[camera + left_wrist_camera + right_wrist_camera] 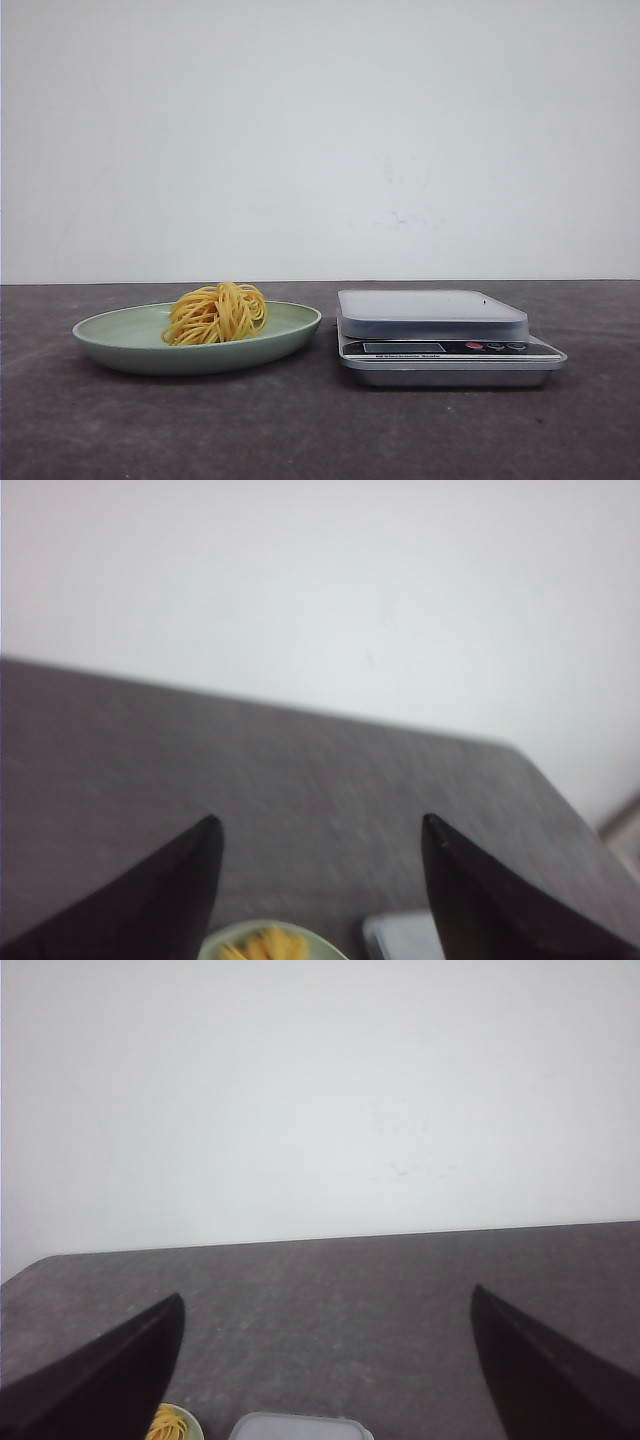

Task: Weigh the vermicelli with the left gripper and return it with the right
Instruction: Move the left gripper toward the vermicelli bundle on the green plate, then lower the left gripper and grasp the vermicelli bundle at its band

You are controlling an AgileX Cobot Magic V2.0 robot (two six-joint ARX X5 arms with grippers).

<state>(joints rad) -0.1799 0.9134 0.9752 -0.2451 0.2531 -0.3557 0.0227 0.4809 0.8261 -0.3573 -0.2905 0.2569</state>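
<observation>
A yellow nest of vermicelli (216, 312) lies on a pale green plate (120, 337) at the left of the dark table. A silver kitchen scale (440, 335) with a bare platform stands to its right. Neither gripper shows in the front view. In the left wrist view my left gripper (318, 825) is open and empty, above the table, with the vermicelli (262, 946) and a corner of the scale (400, 935) at the frame's edge. In the right wrist view my right gripper (326, 1305) is open and empty, with the scale (298, 1427) and vermicelli (168, 1426) below it.
A plain white wall stands behind the table. The table's far edge runs across both wrist views. The table's corner and edge (560, 800) show in the left wrist view.
</observation>
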